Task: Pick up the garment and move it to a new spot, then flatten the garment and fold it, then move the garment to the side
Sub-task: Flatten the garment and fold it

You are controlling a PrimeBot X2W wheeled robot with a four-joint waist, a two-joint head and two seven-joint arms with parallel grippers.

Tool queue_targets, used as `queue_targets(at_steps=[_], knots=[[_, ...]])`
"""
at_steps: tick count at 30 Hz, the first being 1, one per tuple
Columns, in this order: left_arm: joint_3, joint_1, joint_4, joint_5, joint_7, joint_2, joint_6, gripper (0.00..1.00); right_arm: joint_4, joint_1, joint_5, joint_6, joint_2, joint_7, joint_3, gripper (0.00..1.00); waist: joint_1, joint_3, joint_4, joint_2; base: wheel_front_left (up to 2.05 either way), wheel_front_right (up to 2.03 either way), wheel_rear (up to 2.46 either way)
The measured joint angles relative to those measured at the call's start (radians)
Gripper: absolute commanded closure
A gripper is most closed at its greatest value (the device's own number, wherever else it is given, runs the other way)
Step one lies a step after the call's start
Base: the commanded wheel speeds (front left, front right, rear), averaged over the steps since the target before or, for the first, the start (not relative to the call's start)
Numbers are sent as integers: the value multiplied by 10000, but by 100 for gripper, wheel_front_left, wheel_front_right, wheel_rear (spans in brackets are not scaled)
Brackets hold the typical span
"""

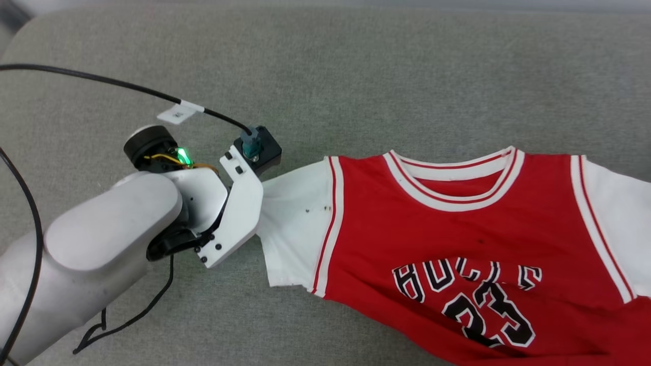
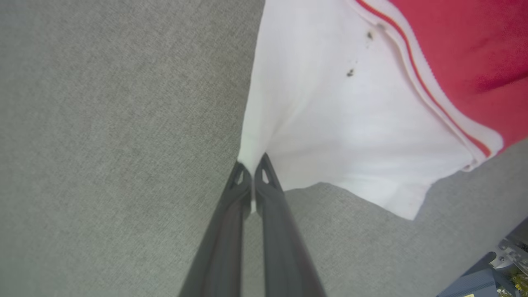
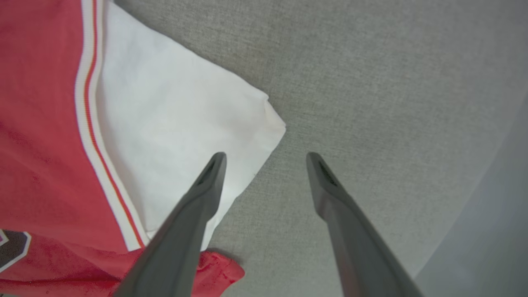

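The garment (image 1: 457, 229), a red jersey with white sleeves, black letters and the number 23, lies face up at the right of the grey surface, its hem somewhat bunched. My left gripper (image 2: 251, 163) is shut on the outer edge of the garment's white sleeve (image 2: 350, 132), which pulls to a point at the fingertips. In the head view the left wrist (image 1: 239, 203) covers that grip at the sleeve (image 1: 292, 223). My right gripper (image 3: 266, 159) stands open over the other white sleeve (image 3: 173, 123). One finger is above the sleeve's edge, the other above bare grey fabric.
Grey woven fabric (image 1: 325, 76) covers the surface all around. A black cable (image 1: 101, 81) with a white tag (image 1: 178, 113) runs to the left wrist, and another cable loops at the lower left (image 1: 127, 320). The surface's rounded edge (image 3: 495, 231) shows at the upper left of the head view.
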Motion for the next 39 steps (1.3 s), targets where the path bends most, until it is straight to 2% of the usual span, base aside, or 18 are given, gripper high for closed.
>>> queue_targets(at_steps=[6,12,13,14,20,26,34,39], knots=[[13,-446,-69,36,-209,-23,0,100,869,-58,-263,0,685,-311,-221,0,0,700,242,0,0,0,0],[27,-576,100,-33,-431,-82,0,100,855,-5,-303,0,717,-314,-27,0,0,1124,358,0,0,0,0],[25,-576,123,-44,-445,-109,0,100,809,-4,-303,-2,681,-303,50,36,-1,1135,350,0,0,0,0],[23,-575,174,-52,-472,-125,0,100,763,-3,-297,-4,650,-318,132,100,0,1125,338,0,0,0,0],[10,-361,499,-134,-686,-171,0,100,545,111,-228,-2,604,-869,571,100,0,754,223,0,0,0,0],[0,163,637,-247,-1340,-119,2,100,261,218,-48,-2,514,-1847,704,100,0,-37,47,0,0,0,0],[35,330,704,-115,-2418,136,2,100,-767,349,136,0,-221,-3336,932,100,0,-1287,-174,0,0,0,0],[265,99,665,188,-2970,378,54,100,-1333,138,236,0,-462,-4149,936,100,0,-1971,-290,0,0,0,0]])
